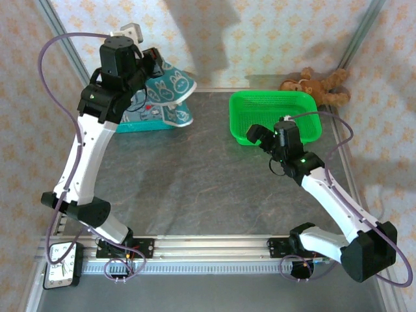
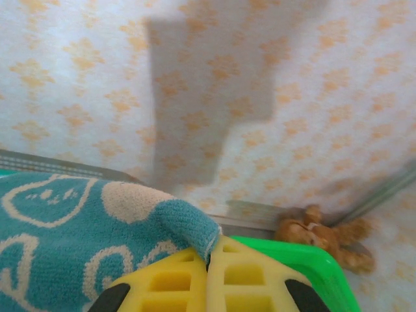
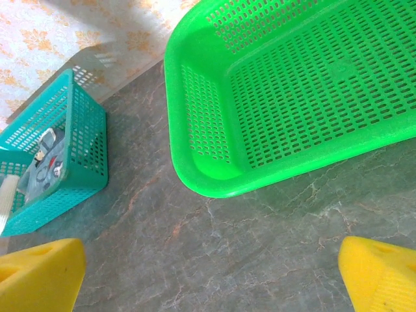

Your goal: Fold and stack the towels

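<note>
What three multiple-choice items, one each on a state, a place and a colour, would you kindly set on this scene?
1. The left gripper is:
A. open and empty
B. shut on a towel
C. shut on a spoon

2. The teddy sits:
A. beyond the green basket, at the far right
B. inside that basket
C. on the towel

3. The towel is mainly:
A. red
B. teal
C. black

Answers:
1 B: the left wrist view shows it pinching the towel's edge.
2 A: the top view shows it past the basket's far right corner.
3 B: the cloth is teal with cream prints.
</note>
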